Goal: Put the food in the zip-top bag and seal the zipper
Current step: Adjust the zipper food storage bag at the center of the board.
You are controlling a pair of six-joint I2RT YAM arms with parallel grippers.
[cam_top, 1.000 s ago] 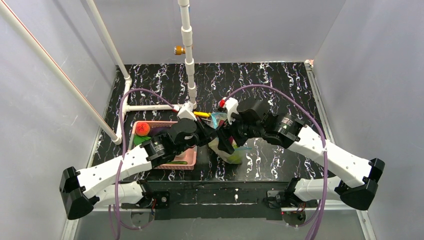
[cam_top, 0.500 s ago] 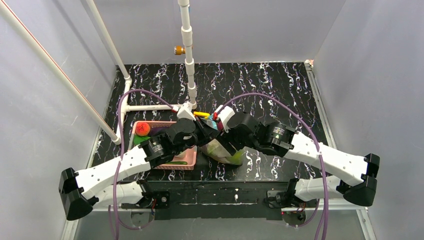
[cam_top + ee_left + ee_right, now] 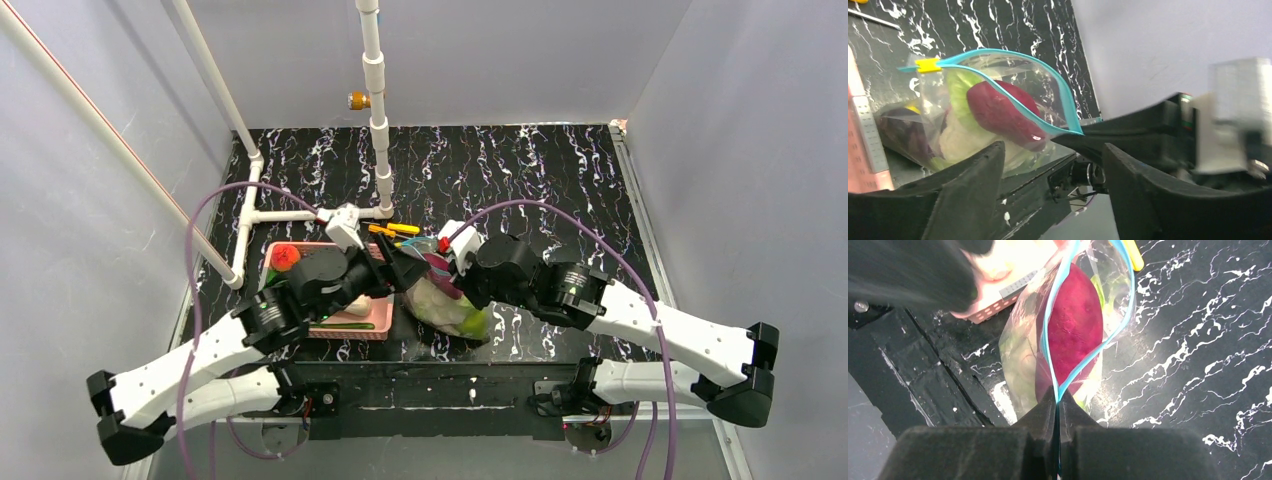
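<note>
Left claw leftward from zip-top bag.

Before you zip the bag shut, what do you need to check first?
1. Right gripper pinching one end of the zipper: ok.
2. Left gripper holding something: not ok, it is open.
3. Yellow slider at the zipper's other end: ok.
4. Dark red-purple piece below the zipper line: cannot tell, it fills the open mouth.
5. Leafy head inside the zip-top bag: ok.
</note>
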